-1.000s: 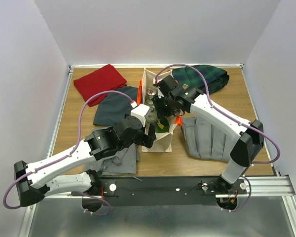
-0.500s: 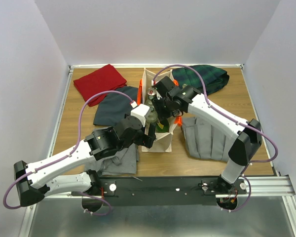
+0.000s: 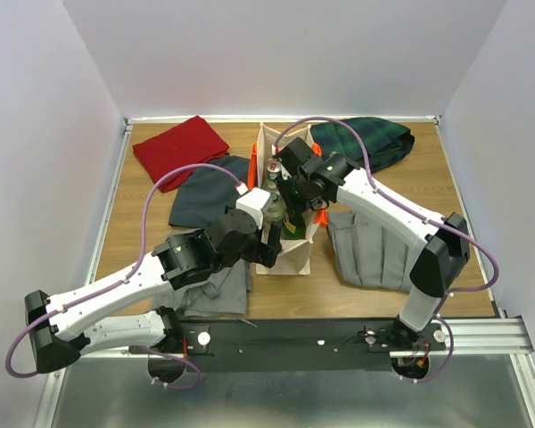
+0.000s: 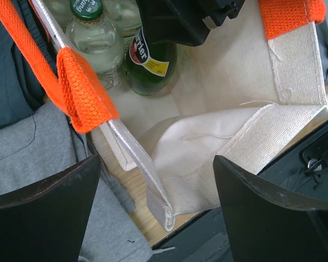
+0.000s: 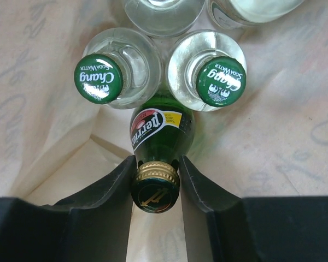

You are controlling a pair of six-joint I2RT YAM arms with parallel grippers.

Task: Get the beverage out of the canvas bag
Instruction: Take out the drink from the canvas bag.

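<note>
Since a second ago, right arm reaches slightly farther left over the canvas bag (image 3: 283, 254); left arm unchanged.

Top view: bag upright mid-table, clothes close on both sides.

Left wrist view: left gripper (image 4: 153, 210) wide open, empty, straddling the bag's near rim.

Right wrist view: right gripper (image 5: 156, 188) apparently clamped on the green bottle (image 5: 159, 141), two clear bottles (image 5: 120, 68) crowding behind.

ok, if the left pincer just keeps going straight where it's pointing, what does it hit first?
Most likely the near end wall of the canvas bag, which lies between the left pincer fingertips. The green bottle and clear bottles stand deeper in. Depth is unclear, so the rim could catch a finger first.
</note>
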